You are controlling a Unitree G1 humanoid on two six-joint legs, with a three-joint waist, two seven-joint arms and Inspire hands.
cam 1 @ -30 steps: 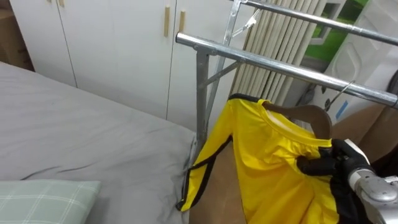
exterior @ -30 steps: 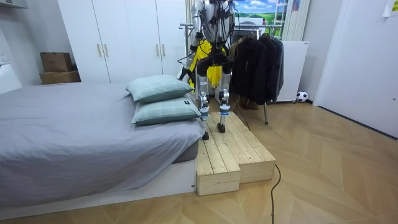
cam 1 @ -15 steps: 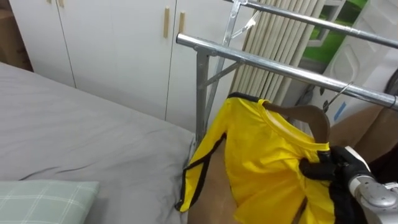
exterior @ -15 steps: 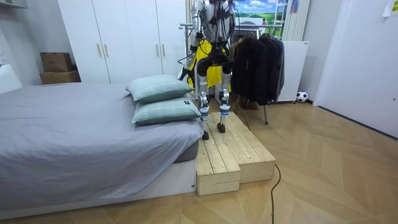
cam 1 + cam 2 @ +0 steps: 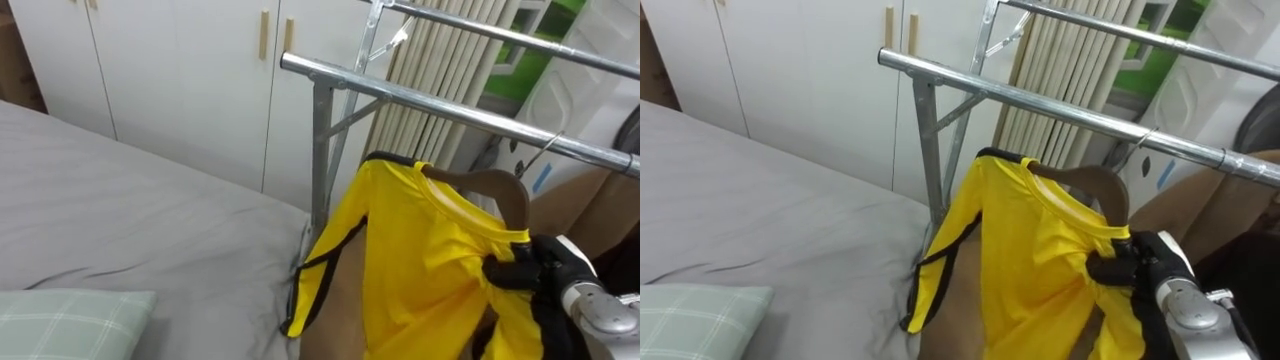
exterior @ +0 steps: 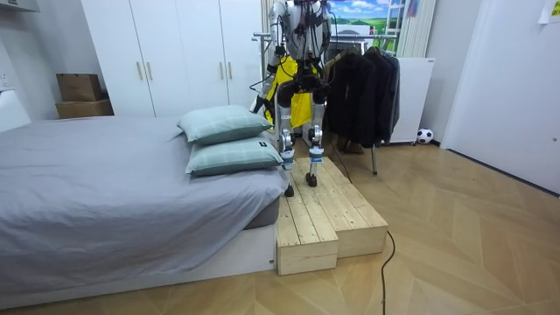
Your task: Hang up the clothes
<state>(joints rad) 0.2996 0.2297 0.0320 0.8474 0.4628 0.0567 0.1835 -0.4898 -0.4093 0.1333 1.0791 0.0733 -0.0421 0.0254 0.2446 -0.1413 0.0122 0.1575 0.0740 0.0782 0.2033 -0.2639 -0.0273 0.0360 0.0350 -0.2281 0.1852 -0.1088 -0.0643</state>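
Yellow shirt [image 5: 420, 260] hangs on a wooden hanger [image 5: 492, 186] just up and to the left of my right hand [image 5: 545, 272]. The hand's dark fingers are curled round the shirt's near shoulder, about where the hanger's arm ends. The hanger's wire hook [image 5: 547, 148] sits above the hand, right at the metal rail [image 5: 450, 108]; I can't tell whether it is fully over the bar. Before letting go I would ease the weight down slowly and watch that the hook takes it. Then I would uncurl the fingers and draw the hand straight back toward me, so it doesn't drag the fabric off the hanger. The shirt is bright yellow with dark trim on the shoulder and along a sleeve edge. That sleeve droops well below and left of the hand, toward the grey bed [image 5: 120, 220]. I judge the cloth thin and slippery.
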